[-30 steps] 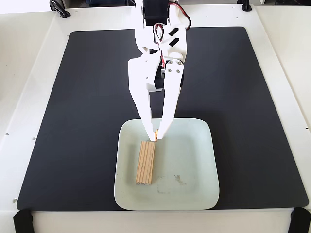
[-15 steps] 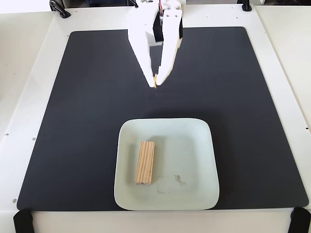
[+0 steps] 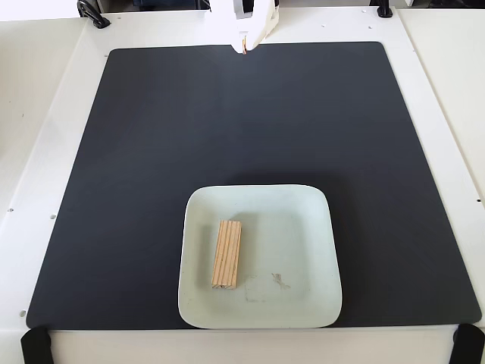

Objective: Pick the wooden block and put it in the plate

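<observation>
At the top edge of the fixed view, you can see only the tips of the claw (image 3: 244, 50), two white fingers (image 3: 261, 30) meeting in a point over the far border of the black mat (image 3: 129, 152). They come together with no visible gap and a thin orange sliver between them, so the claw reads as closed and holding nothing; it touches neither the block nor the plate and stays well apart from both. Look lower and you find the plate (image 3: 322, 243), pale mint-white, resting on the near part of the mat. On its left half lies the wooden block (image 3: 226, 254), flat, its long side running away from you, grain lines lengthwise. Just beside it, to the right, a faint smudge (image 3: 276, 280) marks the plate's surface.
</observation>
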### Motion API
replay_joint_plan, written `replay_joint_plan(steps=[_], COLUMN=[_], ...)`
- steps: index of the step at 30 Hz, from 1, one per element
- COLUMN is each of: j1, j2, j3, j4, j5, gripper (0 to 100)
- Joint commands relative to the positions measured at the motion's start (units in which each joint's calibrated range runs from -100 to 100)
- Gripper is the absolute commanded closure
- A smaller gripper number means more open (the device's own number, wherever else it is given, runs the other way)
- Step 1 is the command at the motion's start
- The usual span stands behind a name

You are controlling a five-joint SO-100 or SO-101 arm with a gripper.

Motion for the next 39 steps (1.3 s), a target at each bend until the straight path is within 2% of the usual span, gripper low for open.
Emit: replay_joint_plan(steps=[1, 10, 19, 27, 33, 39], j1=[0.0, -1.1, -9.4, -8.4, -9.6, -9.6], j2=[-9.4, -29.6, -29.2, -29.3, -29.2, -29.1], j3=[4.6, 4.6, 4.6, 4.6, 4.6, 4.6], j4=[3.3, 40.4, 66.0, 87.0, 87.4, 87.4], j5=[-0.2, -0.3, 0.2, -0.1, -2.4, -2.0], gripper=[99, 99, 99, 99, 99, 99])
